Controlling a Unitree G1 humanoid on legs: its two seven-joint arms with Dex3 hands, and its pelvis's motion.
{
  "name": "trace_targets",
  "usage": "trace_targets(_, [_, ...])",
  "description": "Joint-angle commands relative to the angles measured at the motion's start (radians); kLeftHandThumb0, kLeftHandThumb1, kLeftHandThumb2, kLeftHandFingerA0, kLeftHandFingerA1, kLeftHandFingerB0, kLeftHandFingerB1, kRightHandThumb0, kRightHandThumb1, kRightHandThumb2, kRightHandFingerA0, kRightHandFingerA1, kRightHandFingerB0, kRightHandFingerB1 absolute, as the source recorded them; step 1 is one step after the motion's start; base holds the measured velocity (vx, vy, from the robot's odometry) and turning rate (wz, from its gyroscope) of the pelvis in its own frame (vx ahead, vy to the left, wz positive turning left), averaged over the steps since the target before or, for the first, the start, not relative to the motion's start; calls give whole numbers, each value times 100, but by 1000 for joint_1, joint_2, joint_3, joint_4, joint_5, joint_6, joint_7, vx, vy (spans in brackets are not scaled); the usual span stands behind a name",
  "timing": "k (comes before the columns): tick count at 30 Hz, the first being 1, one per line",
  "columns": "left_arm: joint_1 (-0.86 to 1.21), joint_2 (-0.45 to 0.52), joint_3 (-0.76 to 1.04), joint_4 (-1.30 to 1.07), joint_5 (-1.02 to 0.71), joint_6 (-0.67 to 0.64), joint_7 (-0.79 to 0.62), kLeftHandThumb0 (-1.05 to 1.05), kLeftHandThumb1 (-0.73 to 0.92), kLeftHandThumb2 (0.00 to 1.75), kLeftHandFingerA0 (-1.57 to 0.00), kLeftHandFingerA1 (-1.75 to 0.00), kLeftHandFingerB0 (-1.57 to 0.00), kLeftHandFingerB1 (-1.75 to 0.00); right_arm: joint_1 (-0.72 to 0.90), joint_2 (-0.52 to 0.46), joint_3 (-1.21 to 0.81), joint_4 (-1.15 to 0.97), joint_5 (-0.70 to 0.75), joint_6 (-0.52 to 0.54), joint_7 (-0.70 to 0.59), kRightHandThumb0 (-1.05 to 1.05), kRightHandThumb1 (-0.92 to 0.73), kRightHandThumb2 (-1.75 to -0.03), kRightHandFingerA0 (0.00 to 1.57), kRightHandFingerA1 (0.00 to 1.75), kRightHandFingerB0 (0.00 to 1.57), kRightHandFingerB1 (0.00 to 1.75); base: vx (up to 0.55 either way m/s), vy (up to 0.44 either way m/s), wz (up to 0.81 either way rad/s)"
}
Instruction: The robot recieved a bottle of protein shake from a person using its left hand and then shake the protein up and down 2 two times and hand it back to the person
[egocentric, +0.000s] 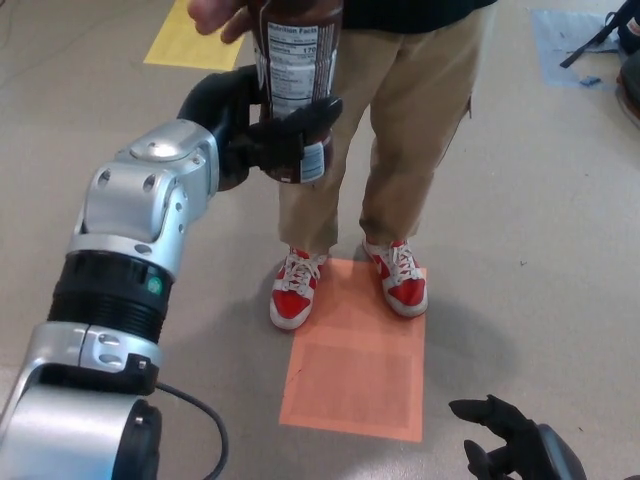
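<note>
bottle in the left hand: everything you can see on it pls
The bottle looks like clear plastic full of dark brown liquid, with a white nutrition-facts label facing the camera. It stands roughly upright, raised so its top and cap are cut off by the frame edge. The left hand is shut on its lower half, black fingers wrapped across the front. The person's hand is close beside it; contact is unclear.

The bottle (293, 70) runs off the top edge, so its cap and upper part are out of view, and black fingers (300, 125) cover part of its label. The person (400, 120) is cut off above the waist, one hand (215, 15) partly showing. The right hand (515, 445) is clipped by the bottom edge.
</note>
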Motion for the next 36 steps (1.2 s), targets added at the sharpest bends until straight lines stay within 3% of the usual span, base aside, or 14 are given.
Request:
trace_targets(1, [12,14,5,8,23,-51,24,-24,82,71,-67,-152,-56,-110,0,-13,-5,-1,17,-25,17,-27,-85,-66,94,57,56,45,0,0,0])
trace_targets(5, [32,13,5,-5,26,-74,32,-21,82,69,-65,-155,-53,-131,4,-13,-9,1,21,-35,19,-26,-84,-66,95,57,57,46,0,0,0])
trace_targets(7, [24,15,3,-4,27,-78,26,-25,82,70,-67,-154,-54,-117,1,-14,-9,2,22,-30,20,-28,-84,-66,95,57,57,46,0,0,0])
trace_targets(16, [17,19,-4,-14,30,-81,8,-27,81,68,-72,-149,-59,-108,-3,-14,-4,4,15,-28,9,-29,-85,-66,96,57,58,45,0,0,0])
trace_targets(17, [29,19,-42,-34,78,-89,44,-41,74,62,-69,-61,-52,-41,-1,-11,-14,4,29,-35,25,-29,-84,-66,95,58,57,46,0,0,0])
trace_targets(18, [35,32,-58,-43,73,-76,3,-62,52,79,-17,-44,-11,-38,2,-7,-19,5,36,-38,29,-28,-84,-65,95,58,58,46,0,0,0])
trace_targets(19, [42,45,-73,-53,64,-65,-41,-71,48,83,0,-13,0,-12,5,-6,-20,5,37,-41,30,-27,-84,-65,95,58,58,46,0,0,0])
trace_targets(21, [73,76,-113,-84,58,-74,-127,-79,47,79,0,0,0,0,6,-5,-26,5,44,-39,48,-28,-85,-66,94,58,56,45,0,0,0])
trace_targets(23, [99,97,-143,-115,60,-92,-161,-81,46,78,0,0,0,0,3,-5,-28,5,45,-40,53,-27,-85,-66,94,58,56,46,0,0,0])
trace_targets(24, [118,108,-159,-144,61,-94,-172,-83,56,58,0,0,0,0,1,-4,-28,4,44,-40,53,-26,-84,-67,93,58,56,46,0,0,0])
trace_targets(26, [162,147,-206,-201,78,-125,-212,-84,61,59,0,0,0,0,-5,-4,-30,4,47,-40,56,-26,-84,-68,94,58,56,47,0,0,0])
trace_targets(27, [186,163,-226,-218,92,-167,-221,-91,54,91,0,0,0,0,-5,-5,-28,4,44,-39,50,-26,-84,-68,95,58,57,47,0,0,0])
trace_targets(31, [365,289,-373,-313,280,-392,-139,-90,61,103,-3,-21,-2,-12,-7,-10,-32,6,50,-29,66,-29,-86,-65,92,56,57,45,0,0,0])
trace_targets(36, [532,375,-442,-271,408,-589,12,-87,63,98,-15,-44,-3,-21,-15,-8,-19,10,33,-8,57,-30,-86,-66,91,55,55,43,0,0,0])
